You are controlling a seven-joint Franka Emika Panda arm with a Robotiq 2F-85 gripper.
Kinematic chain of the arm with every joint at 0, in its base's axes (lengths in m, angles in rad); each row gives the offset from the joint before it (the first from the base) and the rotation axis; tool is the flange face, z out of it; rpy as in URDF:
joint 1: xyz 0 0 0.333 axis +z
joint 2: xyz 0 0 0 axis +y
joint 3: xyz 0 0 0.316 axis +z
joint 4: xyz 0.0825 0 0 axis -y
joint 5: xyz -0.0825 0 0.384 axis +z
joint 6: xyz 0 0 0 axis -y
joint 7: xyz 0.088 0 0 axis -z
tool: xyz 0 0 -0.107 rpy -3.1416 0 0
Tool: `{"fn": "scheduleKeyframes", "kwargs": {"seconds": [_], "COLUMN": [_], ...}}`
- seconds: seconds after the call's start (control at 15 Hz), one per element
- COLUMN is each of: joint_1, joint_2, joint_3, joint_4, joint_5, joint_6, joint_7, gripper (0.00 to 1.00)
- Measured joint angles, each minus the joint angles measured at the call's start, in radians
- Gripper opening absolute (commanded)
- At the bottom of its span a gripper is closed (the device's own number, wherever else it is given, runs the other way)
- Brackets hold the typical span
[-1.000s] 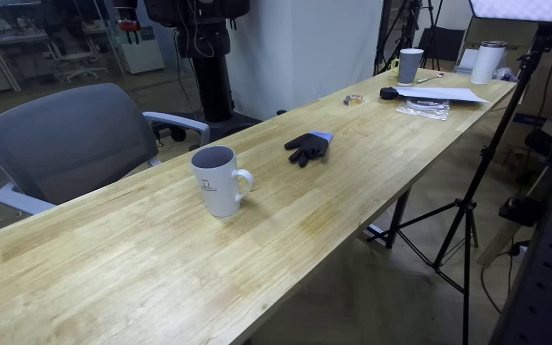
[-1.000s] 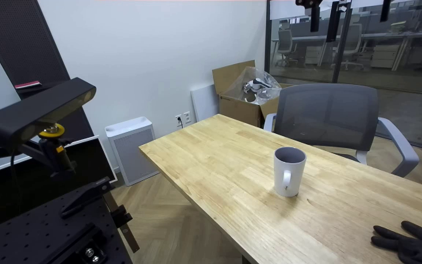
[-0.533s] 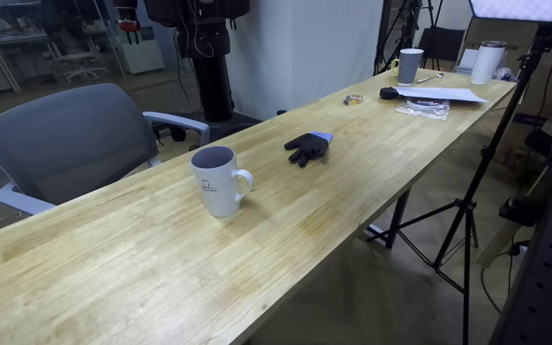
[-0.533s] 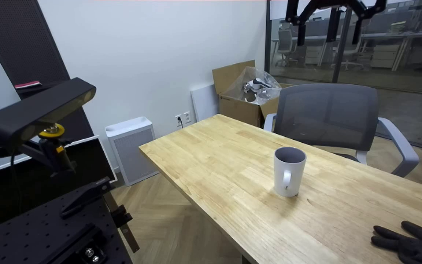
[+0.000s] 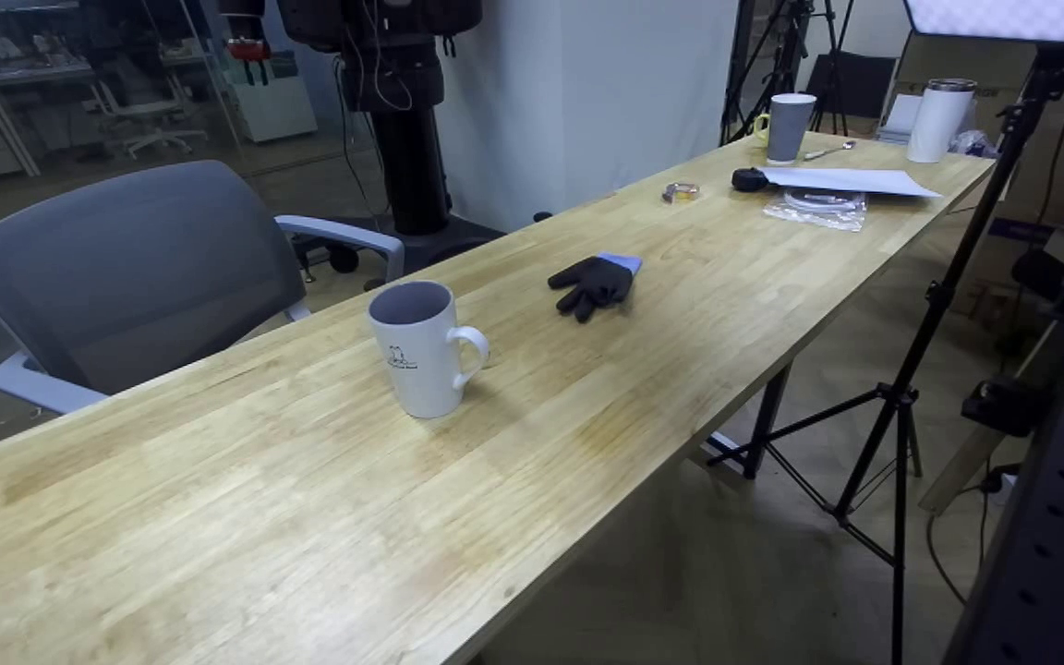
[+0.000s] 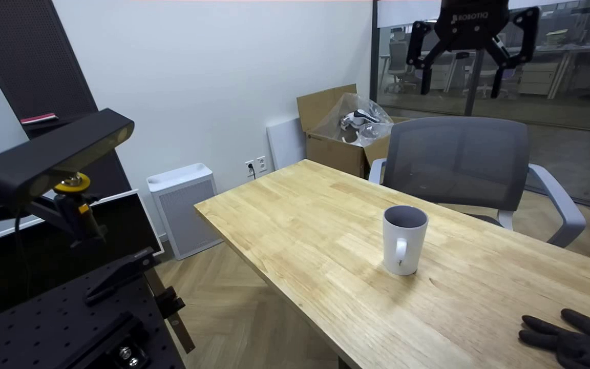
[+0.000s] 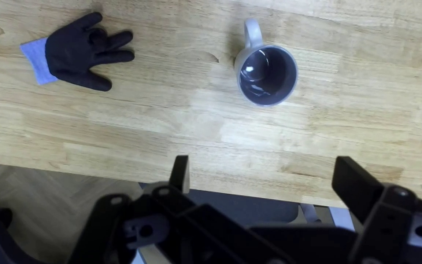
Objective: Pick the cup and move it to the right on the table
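The cup point(image 5: 426, 369) is a light grey mug with a dark inside and a small print. It stands upright on the light-wood table point(image 5: 246, 480), and shows in both exterior views point(image 6: 414, 238). In the wrist view the cup point(image 7: 269, 79) is seen from above, its handle toward the top of the picture. My gripper point(image 6: 460, 94) is open and empty, high above the chair side of the table. In the wrist view its fingertips point(image 7: 262, 161) are spread wide over the table edge, with the cup beyond them, apart. The gripper is out of view in an exterior view.
A black glove with a blue cuff point(image 7: 71, 55) lies beside the cup. A grey chair point(image 6: 459, 159) stands at the table edge under the gripper. A grey mug point(image 5: 789, 129), white tumbler point(image 5: 941, 120), paper point(image 5: 846, 180) and black item point(image 5: 749, 179) are at the table's far end.
The gripper has come down into an exterior view from its top edge; its fingers stay apart. The cup and glove have not moved.
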Motion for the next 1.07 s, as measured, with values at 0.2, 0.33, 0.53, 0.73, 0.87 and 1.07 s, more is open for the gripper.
{"fn": "scheduleKeyframes", "kwargs": {"seconds": [0.2,0.33,0.53,0.73,0.87,1.07], "joint_1": [-0.001,-0.001,-0.001,0.001,0.004,0.009], "joint_2": [0.054,0.083,0.121,0.153,0.171,0.196], "joint_3": [0.000,0.000,0.000,0.000,0.000,-0.001], "joint_4": [0.029,0.044,0.065,0.087,0.100,0.117], "joint_5": [0.000,-0.002,-0.004,-0.006,-0.016,-0.038], "joint_6": [0.000,0.000,0.000,0.000,0.000,-0.001], "joint_7": [0.000,0.000,0.000,0.001,0.002,0.010], "gripper": [1.00,1.00,1.00,1.00,1.00,1.00]}}
